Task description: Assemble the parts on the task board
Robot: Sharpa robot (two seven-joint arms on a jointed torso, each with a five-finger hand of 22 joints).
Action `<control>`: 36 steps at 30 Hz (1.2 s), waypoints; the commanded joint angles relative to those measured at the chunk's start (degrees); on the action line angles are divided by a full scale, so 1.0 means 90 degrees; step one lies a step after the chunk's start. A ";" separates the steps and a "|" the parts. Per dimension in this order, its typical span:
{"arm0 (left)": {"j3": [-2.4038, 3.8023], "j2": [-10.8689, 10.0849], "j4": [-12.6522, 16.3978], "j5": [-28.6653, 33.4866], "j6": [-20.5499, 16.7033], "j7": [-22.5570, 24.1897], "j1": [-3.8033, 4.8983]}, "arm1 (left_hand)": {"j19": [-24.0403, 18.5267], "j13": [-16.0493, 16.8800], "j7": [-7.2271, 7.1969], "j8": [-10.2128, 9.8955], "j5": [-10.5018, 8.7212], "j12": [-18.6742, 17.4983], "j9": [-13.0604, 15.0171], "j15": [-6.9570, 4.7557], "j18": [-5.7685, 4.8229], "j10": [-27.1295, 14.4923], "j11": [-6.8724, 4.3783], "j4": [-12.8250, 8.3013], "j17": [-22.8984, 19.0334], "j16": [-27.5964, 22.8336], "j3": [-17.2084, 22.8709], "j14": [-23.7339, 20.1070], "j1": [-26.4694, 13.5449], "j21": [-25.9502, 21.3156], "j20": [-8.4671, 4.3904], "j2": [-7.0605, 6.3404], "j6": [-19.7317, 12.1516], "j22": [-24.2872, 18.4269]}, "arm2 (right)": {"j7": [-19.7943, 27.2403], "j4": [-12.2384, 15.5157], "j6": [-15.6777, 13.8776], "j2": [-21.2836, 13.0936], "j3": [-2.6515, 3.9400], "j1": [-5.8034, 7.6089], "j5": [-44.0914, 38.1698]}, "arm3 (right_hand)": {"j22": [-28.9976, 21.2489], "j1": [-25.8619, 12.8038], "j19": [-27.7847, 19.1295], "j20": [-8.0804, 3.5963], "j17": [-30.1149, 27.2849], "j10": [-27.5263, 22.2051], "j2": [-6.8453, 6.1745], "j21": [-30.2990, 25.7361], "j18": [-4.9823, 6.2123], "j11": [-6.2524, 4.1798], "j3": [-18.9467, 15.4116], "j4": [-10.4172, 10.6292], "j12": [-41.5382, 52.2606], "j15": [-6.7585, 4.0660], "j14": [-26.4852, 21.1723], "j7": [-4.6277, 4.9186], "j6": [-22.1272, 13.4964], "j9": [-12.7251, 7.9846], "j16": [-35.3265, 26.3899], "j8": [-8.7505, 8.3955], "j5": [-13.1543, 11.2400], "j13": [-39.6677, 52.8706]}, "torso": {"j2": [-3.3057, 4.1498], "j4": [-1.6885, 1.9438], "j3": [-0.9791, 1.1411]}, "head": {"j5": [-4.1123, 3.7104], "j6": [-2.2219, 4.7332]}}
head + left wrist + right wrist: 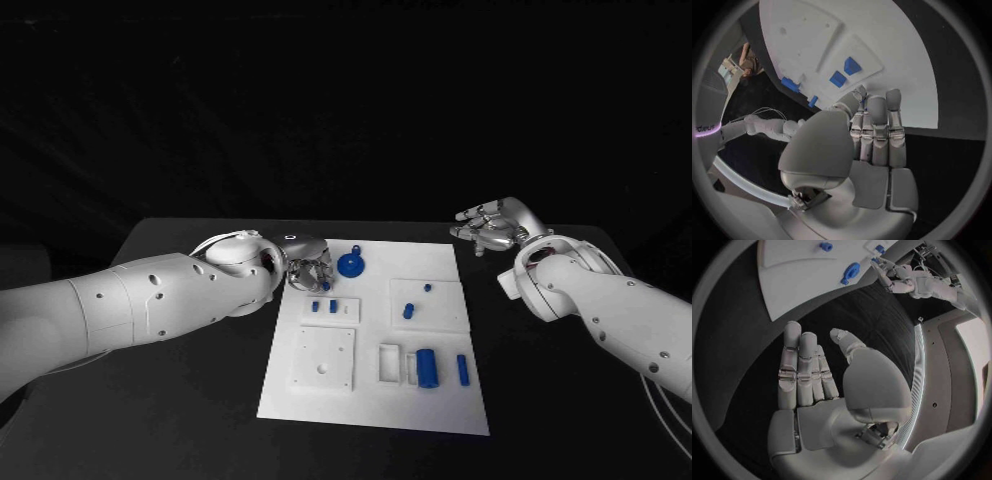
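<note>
Nearest the head camera, the task board lies on the black surface with blue parts in its near slots. Left hand hovers at the board's far left edge, a round blue part just beside its fingers; a careless reach could knock that piece or the two small parts below.

From the left wrist, the left hand's fingers lie straight and together, holding a small blue part, over the board's rim; they hide whatever is beneath.

From the right wrist, the right hand is open, its fingers extended, empty, well apart from the board; a long reach invites misalignment.
</note>
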 commanded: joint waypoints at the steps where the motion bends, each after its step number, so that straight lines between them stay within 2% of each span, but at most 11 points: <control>1: 0.0001 0.0034 -0.0004 -0.0072 0.0005 0.0054 -0.0003 | 0.0013 -0.0003 0.0020 0.0040 -0.0027 0.0006 0.0001 0.0040 0.0051 -0.0044 -0.0010 0.0031 0.0006 -0.0024 0.0002 0.0011 0.0037 -0.0017 0.0039 -0.0006 -0.0042 0.0126 | 0.0049 0.0002 0.0027 0.0004 0.0003 -0.0003 -0.0002 | 0.0020 -0.0074 0.0114 0.0054 -0.0021 0.0040 0.0007 -0.0040 0.0088 0.0004 -0.0040 0.0011 -0.0072 0.0026 -0.0036 0.0045 0.0017 -0.0005 0.0042 -0.0021 0.0031 -0.0009 | -0.0001 -0.0002 -0.0004 | -0.0009 0.0007; 6: 0.0001 0.0056 -0.0009 -0.0082 0.0019 0.0049 -0.0005 | 0.0013 -0.0003 0.0022 0.0039 -0.0027 0.0005 0.0000 0.0040 0.0053 -0.0044 -0.0009 0.0032 0.0007 -0.0027 0.0008 0.0009 0.0047 -0.0015 0.0039 -0.0007 -0.0049 0.0126 | 0.0047 0.0001 0.0031 0.0006 0.0003 -0.0003 -0.0002 | 0.0023 -0.0076 0.0116 0.0055 -0.0024 0.0042 0.0008 -0.0047 0.0089 0.0005 -0.0041 0.0012 -0.0080 0.0026 -0.0037 0.0045 0.0017 -0.0005 0.0043 -0.0021 0.0033 -0.0009 | -0.0002 0.0003 0.0004 | -0.0005 0.0005; 16: 0.0001 0.0100 -0.0031 -0.0089 0.0018 0.0016 -0.0009 | 0.0016 -0.0003 0.0026 0.0038 -0.0035 0.0006 0.0000 0.0041 0.0056 -0.0053 -0.0005 0.0033 0.0012 -0.0023 0.0013 0.0014 0.0056 -0.0011 0.0040 -0.0012 -0.0063 0.0126 | 0.0036 -0.0002 0.0046 0.0006 0.0003 -0.0003 -0.0002 | 0.0030 -0.0078 0.0118 0.0057 -0.0029 0.0035 0.0012 -0.0057 0.0090 0.0011 -0.0039 0.0014 -0.0120 0.0029 -0.0038 0.0046 0.0022 -0.0005 0.0047 -0.0022 0.0043 -0.0019 | 0.0001 -0.0002 0.0004 | -0.0005 0.0006; 36: -0.0005 0.0234 -0.0159 -0.0096 0.0348 -0.0073 -0.0059 | 0.0007 -0.0002 0.0025 0.0040 -0.0049 0.0008 0.0001 0.0041 0.0057 -0.0036 -0.0011 0.0032 0.0018 -0.0022 0.0014 -0.0002 0.0070 -0.0010 0.0042 -0.0004 -0.0060 0.0128 | 0.0008 0.0015 0.0083 -0.0001 0.0003 -0.0003 -0.0002 | 0.0035 -0.0079 0.0124 0.0058 -0.0034 0.0056 0.0011 -0.0066 0.0094 0.0014 -0.0038 0.0014 -0.0173 0.0030 -0.0040 0.0046 0.0019 -0.0005 0.0048 -0.0022 0.0049 -0.0020 | -0.0001 -0.0002 0.0004 | -0.0022 -0.0004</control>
